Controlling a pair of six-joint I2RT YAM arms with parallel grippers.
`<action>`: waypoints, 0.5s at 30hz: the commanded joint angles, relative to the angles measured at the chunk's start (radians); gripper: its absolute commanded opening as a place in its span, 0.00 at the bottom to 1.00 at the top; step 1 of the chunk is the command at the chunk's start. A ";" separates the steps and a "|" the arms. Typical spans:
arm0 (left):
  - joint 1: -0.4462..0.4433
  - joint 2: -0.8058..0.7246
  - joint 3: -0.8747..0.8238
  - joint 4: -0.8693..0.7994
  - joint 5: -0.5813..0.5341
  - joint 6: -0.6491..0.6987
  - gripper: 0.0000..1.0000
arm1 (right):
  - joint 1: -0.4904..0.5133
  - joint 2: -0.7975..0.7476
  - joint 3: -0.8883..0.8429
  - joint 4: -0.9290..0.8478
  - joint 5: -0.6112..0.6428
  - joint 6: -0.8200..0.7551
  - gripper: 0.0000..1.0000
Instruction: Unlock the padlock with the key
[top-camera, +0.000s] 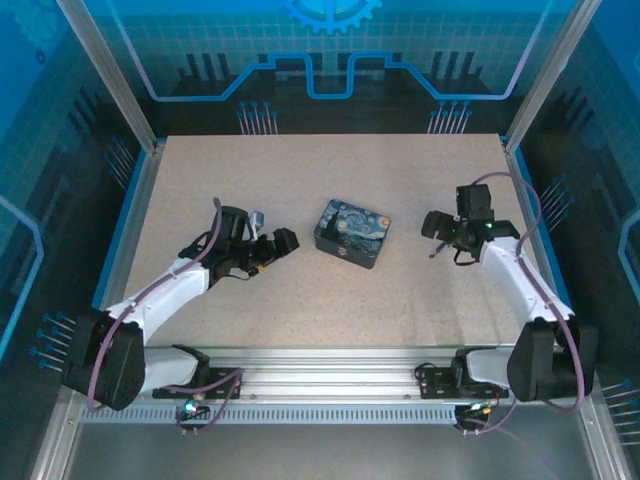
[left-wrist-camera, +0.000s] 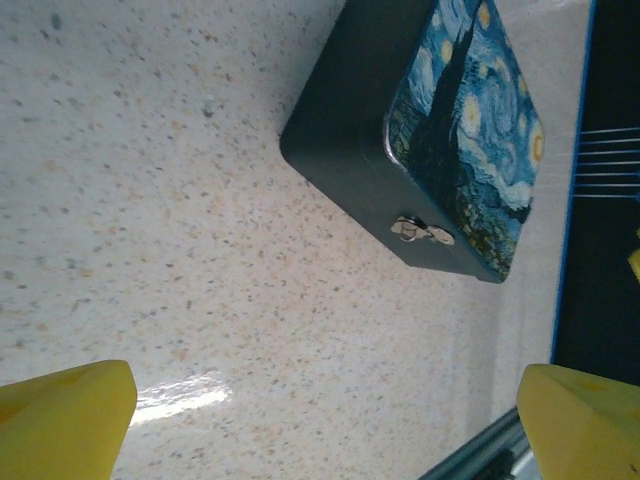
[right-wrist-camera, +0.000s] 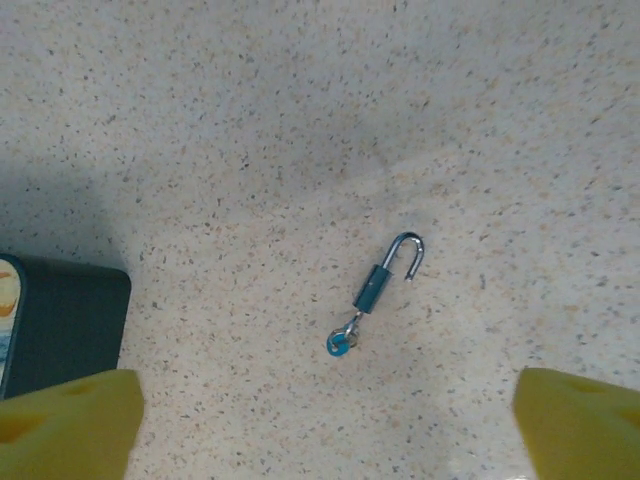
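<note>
The padlock (right-wrist-camera: 373, 290) lies flat on the table (right-wrist-camera: 250, 120), off the box's (right-wrist-camera: 60, 320) right side and apart from it. Its shackle (right-wrist-camera: 406, 250) stands swung out, one leg free, so it looks unlocked. The key (right-wrist-camera: 342, 341) sits at the padlock's bottom end, the end farther from the shackle, and appears to be in the keyhole.

The right claw (right-wrist-camera: 325, 425) hangs above the padlock with its yellow fingers (right-wrist-camera: 70, 425) spread wide and nothing between them. The left claw (left-wrist-camera: 325, 420) is just as wide and empty on the box's left side, looking at the box's front wall, where a small latch (left-wrist-camera: 421, 231) carries no lock.

The work seems all but done, so the risk is in undoing it. If the right claw drops straight down, a finger could press the free leg of the shackle back into the body and snap it shut. A sideways brush could flick the light padlock across the smooth table or knock the key loose. If the left claw advances, it could shove the box towards the padlock.
</note>
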 joint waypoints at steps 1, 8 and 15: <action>0.014 -0.049 0.071 -0.101 -0.111 0.092 0.99 | -0.012 -0.085 -0.065 0.016 0.068 -0.016 1.00; 0.016 -0.163 0.059 -0.137 -0.479 0.247 0.99 | -0.014 -0.220 -0.255 0.224 0.290 0.013 1.00; 0.048 -0.168 0.015 0.015 -0.766 0.466 0.99 | 0.020 -0.391 -0.503 0.605 0.377 -0.183 1.00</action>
